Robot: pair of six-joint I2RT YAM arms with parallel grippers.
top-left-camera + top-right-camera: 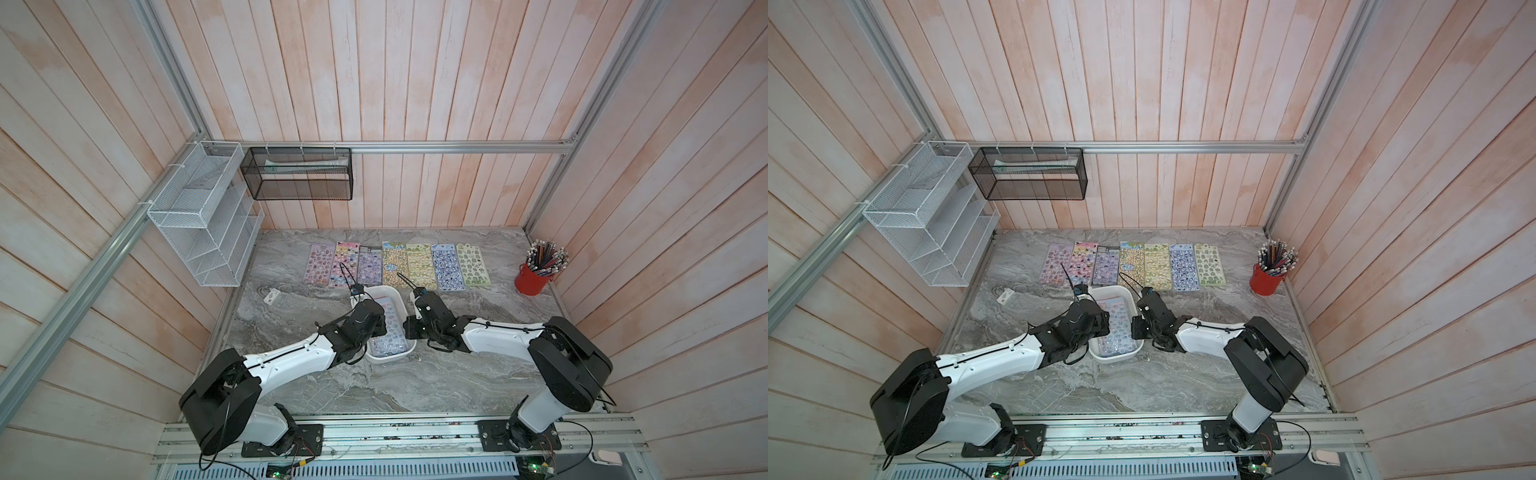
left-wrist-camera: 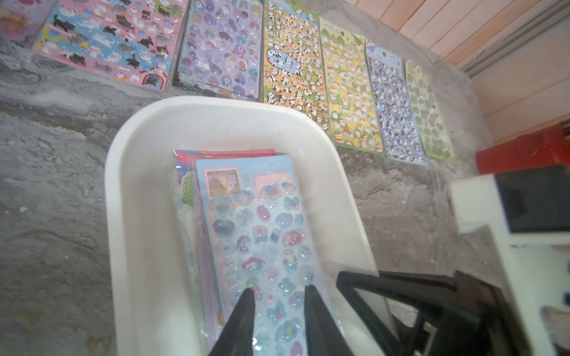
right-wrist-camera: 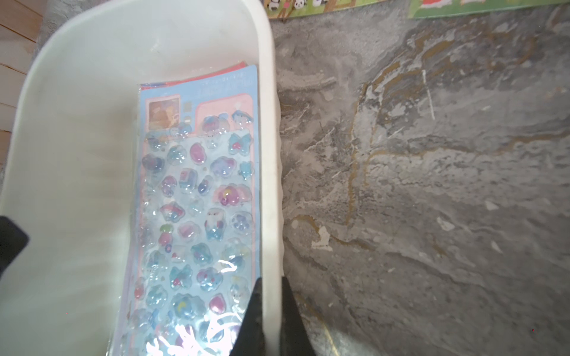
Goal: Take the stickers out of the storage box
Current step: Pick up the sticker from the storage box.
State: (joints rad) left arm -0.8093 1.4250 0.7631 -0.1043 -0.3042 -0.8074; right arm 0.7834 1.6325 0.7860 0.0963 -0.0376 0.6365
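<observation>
Both top views: storage box point(image 1: 405, 309) at mid-table, between the two arms, with a stack of stickers point(image 1: 390, 334) inside. Seven laid-out sheets point(image 1: 399, 266) in a row just beyond its far end.

Left wrist: left gripper point(image 2: 280, 296) parted, empty, low over the blue top sheet point(image 2: 262, 234); possibly touching the sleeve, hard to tell.

Right wrist: right gripper point(image 3: 273, 308) clenched on the box's right wall, one finger inside, one outside.

Probably light, floppy and slick in glossy sleeves. Best pinched at a short end or a raised edge, taking care not to lift two at once.
</observation>
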